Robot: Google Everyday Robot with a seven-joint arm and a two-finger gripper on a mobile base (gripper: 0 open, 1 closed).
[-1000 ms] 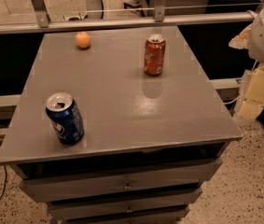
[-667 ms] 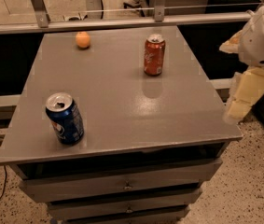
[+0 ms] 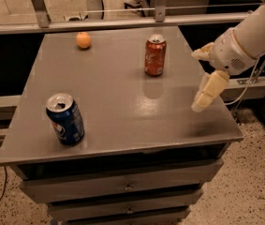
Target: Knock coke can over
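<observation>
— Since a moment ago, what has shifted?

— Only the robot's cream-coloured two-finger gripper (image 3: 195,81). It was out past the right edge of the grey metal tabletop (image 3: 122,111), and it now hangs over that edge, closer to the middle. The cans and the fruit sit where they were.

— And its jaws?

— Spread apart and holding nothing. One finger points left and the other slants down toward the surface.

— Where is the red-orange aluminium coke can with white script (image 3: 155,55)?

— Upright in the far right part of the tabletop, to the left of the gripper and beyond it, clearly apart from it.

— Anything else up there?

— A dark blue drink can (image 3: 65,119) stands upright near the front left, its silver top already opened. A small round orange fruit (image 3: 83,40) lies at the far left. The grey drawers (image 3: 122,186) under the top are closed.
</observation>
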